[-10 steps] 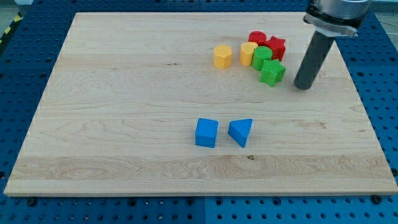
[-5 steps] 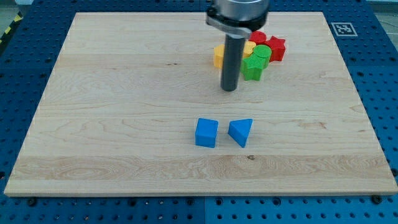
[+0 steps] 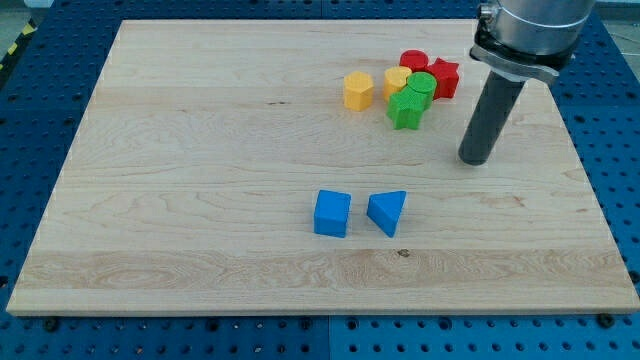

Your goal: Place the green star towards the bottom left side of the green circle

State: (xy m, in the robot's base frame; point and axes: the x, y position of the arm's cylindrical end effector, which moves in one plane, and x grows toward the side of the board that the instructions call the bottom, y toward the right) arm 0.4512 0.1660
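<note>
The green star (image 3: 404, 109) lies on the wooden board (image 3: 200, 180), touching the lower left side of the green circle (image 3: 421, 87). My tip (image 3: 476, 158) rests on the board to the right of and a little below the green star, apart from it. Both greens belong to a cluster near the view's top right.
In the cluster are a red circle (image 3: 413, 62), a red star (image 3: 444, 77) and a yellow block (image 3: 397, 81). A yellow hexagon (image 3: 358, 89) stands just left of it. A blue cube (image 3: 332, 213) and a blue triangle (image 3: 388, 211) lie lower down, mid-board.
The green star moved from the lower right of the green circle to its lower left. My tip swept left past the cluster, then came back to the right of it.
</note>
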